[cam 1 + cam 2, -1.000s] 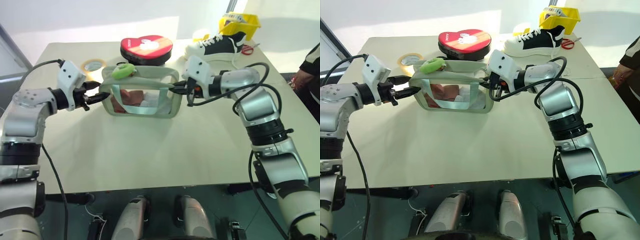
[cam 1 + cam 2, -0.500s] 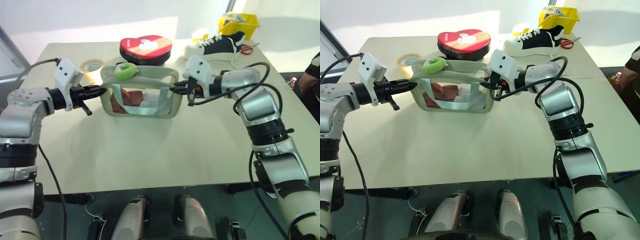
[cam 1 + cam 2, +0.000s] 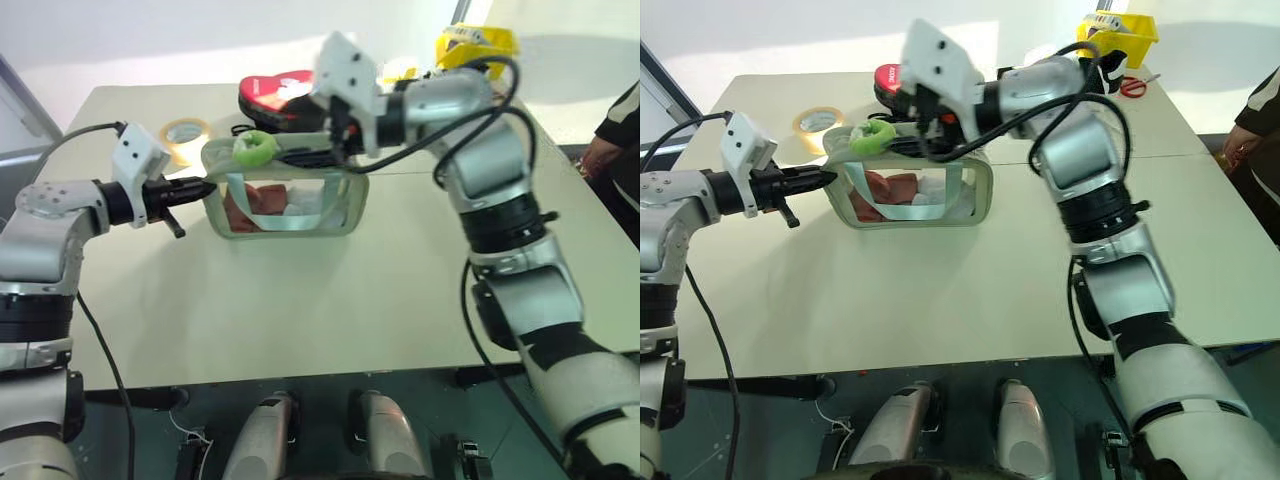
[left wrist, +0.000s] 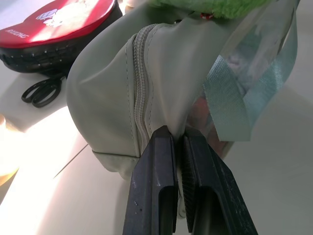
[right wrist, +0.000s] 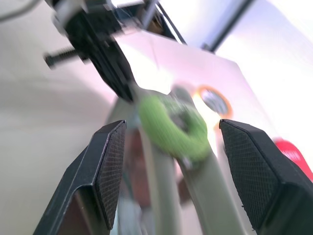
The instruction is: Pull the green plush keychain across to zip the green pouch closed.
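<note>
light: bright daylight from the far side of the table (image 3: 300, 300), with a washed-out patch along its far edge
glare: white bloom behind the green plush keychain (image 5: 172, 128) in the right wrist view
shadows: soft, falling toward the camera beneath the green pouch (image 3: 290, 205)
blur: right wrist view is smeared throughout; keychain and pouch lack crisp edges
focus: left wrist view is sharp on the pouch's zipper seam

left gripper (image 4: 182, 147) pinching green pouch (image 4: 107, 98) end
</note>
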{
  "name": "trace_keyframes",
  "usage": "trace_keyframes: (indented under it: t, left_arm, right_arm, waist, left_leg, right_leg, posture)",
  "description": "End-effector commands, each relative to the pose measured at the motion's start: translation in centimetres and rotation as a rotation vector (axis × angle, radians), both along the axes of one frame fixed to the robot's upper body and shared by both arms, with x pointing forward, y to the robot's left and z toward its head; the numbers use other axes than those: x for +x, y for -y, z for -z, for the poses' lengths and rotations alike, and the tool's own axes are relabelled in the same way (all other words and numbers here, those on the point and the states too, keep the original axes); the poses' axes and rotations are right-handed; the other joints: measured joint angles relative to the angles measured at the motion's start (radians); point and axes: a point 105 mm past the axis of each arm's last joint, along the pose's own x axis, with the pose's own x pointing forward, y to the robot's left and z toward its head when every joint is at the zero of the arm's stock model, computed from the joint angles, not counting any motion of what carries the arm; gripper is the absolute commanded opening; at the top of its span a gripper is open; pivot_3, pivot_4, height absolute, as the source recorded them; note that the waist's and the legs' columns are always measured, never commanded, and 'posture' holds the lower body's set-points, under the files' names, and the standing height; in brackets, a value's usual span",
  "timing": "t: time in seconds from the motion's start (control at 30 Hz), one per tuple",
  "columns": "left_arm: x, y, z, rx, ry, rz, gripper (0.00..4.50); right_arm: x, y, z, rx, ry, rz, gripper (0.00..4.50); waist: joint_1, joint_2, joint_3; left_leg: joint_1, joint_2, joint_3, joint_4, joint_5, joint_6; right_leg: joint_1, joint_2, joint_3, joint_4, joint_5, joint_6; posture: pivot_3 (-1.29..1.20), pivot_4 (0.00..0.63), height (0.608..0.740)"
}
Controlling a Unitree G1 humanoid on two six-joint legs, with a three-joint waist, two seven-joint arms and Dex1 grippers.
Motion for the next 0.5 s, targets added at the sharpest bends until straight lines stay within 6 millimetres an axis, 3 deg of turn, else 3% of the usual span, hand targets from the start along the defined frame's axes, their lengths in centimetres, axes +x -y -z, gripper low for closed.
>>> trace_keyframes:
  t: [0.03,0.27,0.37,0.47,0.5]
  left_arm:
    - [0.1,0.5,-2.1,-0.004,0.084,0.017,0.0]
    - [0.0,0.7,-2.0,-0.001,0.087,0.027,0.0]
    - [0.1,0.5,-2.1,-0.002,0.094,0.018,0.0]
    - [0.1,0.5,-2.1,-0.006,0.098,0.017,0.0]
    - [0.1,0.6,-2.1,-0.007,0.099,0.017,0.0]
  right_arm:
    - [0.4,-1.9,-0.5,0.009,0.061,0.001,3.14]
    - [2.7,-2.7,0.9,-0.031,0.093,0.066,3.14]
    - [2.7,-2.6,0.4,-0.009,0.091,0.06,1.85]
    - [2.6,-2.0,0.0,0.003,0.093,0.062,0.23]
    - [2.7,-1.6,-0.4,0.021,0.092,0.072,0.07]
  waist:
    - [0.0,0.0,0.0]
    - [-0.001,0.0,0.0]
    - [-0.004,0.0,0.0]
    - [-0.005,0.0,0.0]
    - [-0.005,0.0,0.0]
  left_leg:
    - [0.0,0.0,0.0,0.0,0.0,0.0]
    - [0.0,-0.001,0.0,0.0,0.0,-0.001]
    - [0.0,-0.001,0.0,-0.001,0.0,-0.001]
    - [0.0,-0.001,0.0,-0.001,0.0,-0.001]
    - [0.0,-0.001,0.0,-0.001,0.0,-0.001]
  right_leg:
    - [0.0,0.0,0.0,0.0,0.0,0.0]
    - [0.0,0.0,0.0,0.0,0.0,0.0]
    - [-0.001,0.0,0.0,0.0,0.0,0.0]
    - [-0.001,0.0,0.0,0.0,0.0,0.0]
    - [-0.001,0.0,0.0,0.0,0.0,0.0]
  posture:
    - [0.0,0.15,0.74]
    - [0.0,0.15,0.74]
    - [0.0,0.15,0.74]
    - [0.0,0.15,0.74]
    - [0.0,0.15,0.74]
